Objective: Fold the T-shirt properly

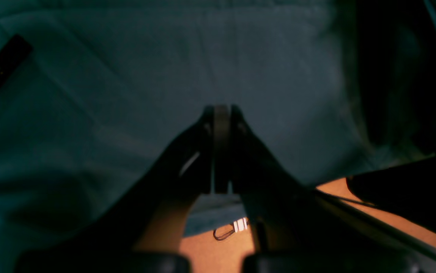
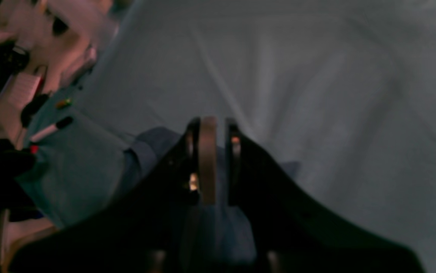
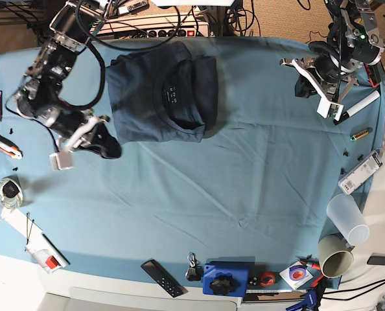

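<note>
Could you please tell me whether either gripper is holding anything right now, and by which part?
The right gripper seems shut on nothing, in the air near the T-shirt. The left gripper is shut on nothing, over the table cloth.

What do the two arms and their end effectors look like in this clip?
Both arms are black and silver-grey, jointed, with black cables looped along them. The left end effector has dark fingers and a white bracket beside it; a green light glows higher up that arm. The right end effector is black with a white bracket and a small pale block at its side. In the wrist views the fingers are dark, tapered wedges.
</note>
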You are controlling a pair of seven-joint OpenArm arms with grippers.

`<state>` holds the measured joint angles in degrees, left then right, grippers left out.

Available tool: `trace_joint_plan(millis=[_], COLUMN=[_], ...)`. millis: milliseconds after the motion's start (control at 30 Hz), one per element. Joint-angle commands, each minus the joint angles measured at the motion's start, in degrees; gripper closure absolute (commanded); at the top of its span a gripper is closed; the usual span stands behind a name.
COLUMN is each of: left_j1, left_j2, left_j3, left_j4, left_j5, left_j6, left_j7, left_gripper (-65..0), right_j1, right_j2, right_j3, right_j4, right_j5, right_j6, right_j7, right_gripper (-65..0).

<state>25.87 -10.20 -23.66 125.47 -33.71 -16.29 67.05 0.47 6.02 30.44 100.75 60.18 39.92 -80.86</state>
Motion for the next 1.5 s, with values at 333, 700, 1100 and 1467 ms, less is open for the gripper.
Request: trace_joint_plan(millis=[333, 700, 1100, 1467], left_j1=[1.16, 9.14, 22.43, 30.51], left_j2=[-0.79, -6.32, -5.75, -1.55], left_j3=[-1.57, -7.91, -8.13, -7.96], left_j4=[1.20, 1.36, 1.36, -1.36], left_j5=[2.03, 3.02, 3.06, 3.04], left_j6=[0.09, 2.99, 2.97, 2.97], left_j7=[2.08, 3.96, 4.87, -2.62], left_gripper=[0.0, 0.0, 0.0, 0.0], right_j1=[-9.77, -25.16, -40.26, -46.45], right_j2=[3.13, 6.69, 6.67, 4.04], right_j3=[11.15, 16.28, 16.28, 16.00], right_j4=[6.10, 14.47, 15.93, 15.76], right_j5=[7.32, 7.32, 6.62, -4.44], right_j6=[0.08, 0.08, 0.08, 0.08], right_j7=[0.86, 0.86, 0.86, 0.86], right_gripper=[-4.9, 0.0, 0.0, 0.0])
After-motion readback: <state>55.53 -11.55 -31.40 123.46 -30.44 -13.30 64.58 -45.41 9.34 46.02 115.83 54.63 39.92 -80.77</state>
